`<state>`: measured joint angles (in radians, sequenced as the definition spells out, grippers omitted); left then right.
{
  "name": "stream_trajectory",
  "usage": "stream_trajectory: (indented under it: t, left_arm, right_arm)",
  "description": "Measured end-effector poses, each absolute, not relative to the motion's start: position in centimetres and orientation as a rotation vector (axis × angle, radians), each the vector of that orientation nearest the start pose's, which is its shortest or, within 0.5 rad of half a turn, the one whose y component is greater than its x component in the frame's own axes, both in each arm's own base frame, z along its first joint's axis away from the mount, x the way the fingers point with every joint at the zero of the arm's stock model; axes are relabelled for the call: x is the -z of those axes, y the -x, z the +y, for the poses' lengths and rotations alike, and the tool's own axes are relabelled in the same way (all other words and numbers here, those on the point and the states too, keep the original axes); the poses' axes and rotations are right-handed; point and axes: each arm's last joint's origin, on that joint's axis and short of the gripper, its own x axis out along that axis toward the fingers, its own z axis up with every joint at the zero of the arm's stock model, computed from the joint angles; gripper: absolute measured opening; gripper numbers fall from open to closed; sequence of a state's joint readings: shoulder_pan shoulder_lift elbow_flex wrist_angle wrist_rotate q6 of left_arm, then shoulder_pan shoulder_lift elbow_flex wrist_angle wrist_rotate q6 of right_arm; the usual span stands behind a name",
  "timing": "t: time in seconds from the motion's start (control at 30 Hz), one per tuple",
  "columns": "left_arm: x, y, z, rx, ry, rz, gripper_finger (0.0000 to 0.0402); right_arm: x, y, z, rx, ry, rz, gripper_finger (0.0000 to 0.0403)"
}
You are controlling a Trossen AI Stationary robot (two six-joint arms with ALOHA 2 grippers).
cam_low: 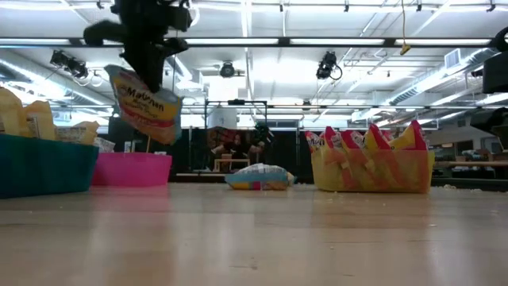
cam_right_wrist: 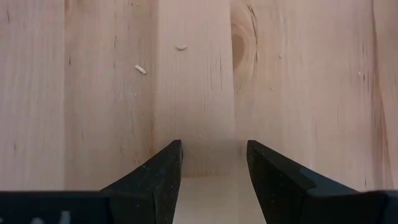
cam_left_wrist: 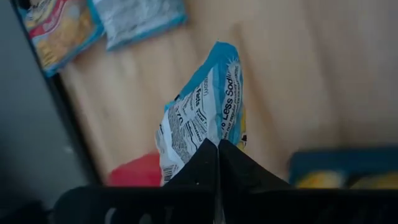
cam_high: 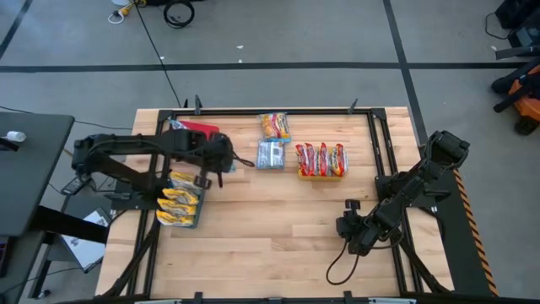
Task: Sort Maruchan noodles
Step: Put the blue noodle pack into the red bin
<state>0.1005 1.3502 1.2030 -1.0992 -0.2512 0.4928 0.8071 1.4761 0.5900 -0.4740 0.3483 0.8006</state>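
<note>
1. Pale butcher-block wooden table (cam_high: pixel 278 228), framed by dark rails; carries all bins and packets listed below.
2. Left gripper (cam_left_wrist: pixel 217 146): fingers pressed together on one corner of a blue-edged plastic Maruchan noodle packet (cam_left_wrist: pixel 205 118). In the low view this packet (cam_low: pixel 144 103) hangs tilted in the air, clear of the table, above the pink-red bin. In the high view the gripper (cam_high: pixel 221 160) sits over the table's left part, just beside the red bin.
3. Red plastic bin (cam_high: pixel 198 128), near the far left of the table; in the low view it (cam_low: pixel 131 169) stands between the blue bin and the loose packets.
4. Blue plastic bin (cam_high: pixel 192 221), under the left arm, holding yellow-orange noodle packets (cam_high: pixel 180 198).
5. Yellow plastic bin (cam_high: pixel 321 176), right of centre, holding red noodle packets (cam_high: pixel 321 158) stood on edge in a row.
6. Loose silver-blue noodle packet (cam_high: pixel 270 154), flat on the table at centre, touching a yellow-orange packet (cam_high: pixel 274 126) lying beyond it.
7. Right gripper (cam_right_wrist: pixel 211 155): fingers moderately apart, holding nothing, only bare wood between them; it (cam_high: pixel 350 226) rests low at the table's right, well apart from all packets.
</note>
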Motion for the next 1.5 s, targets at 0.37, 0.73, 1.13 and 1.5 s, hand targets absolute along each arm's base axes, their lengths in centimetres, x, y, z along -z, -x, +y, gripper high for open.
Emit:
stream_trajectory:
  t: [0.37, 0.73, 1.13, 1.5]
  left_arm:
    - [-29.1, -21.1, 8.8, 0.261, -0.839, 1.581, 0.0007]
    - [-28.7, -19.0, 11.9, 0.491, -0.901, 1.679, 0.0007]
    - [-24.8, -21.0, 12.5, 0.826, -0.855, 1.857, 0.0010]
    - [-21.8, -22.2, 13.6, 0.992, -0.832, 1.979, 0.0012]
  right_arm:
    - [-12.3, -17.5, 13.4, 0.099, 0.273, 1.068, 0.0188]
    - [-13.1, -20.8, 11.6, 0.197, 0.243, 0.888, 0.0188]
    - [-13.8, -22.7, 10.0, 0.236, 0.237, 0.806, 0.0187]
    - [-13.9, -22.9, 10.9, 0.213, 0.133, 0.758, 0.0175]
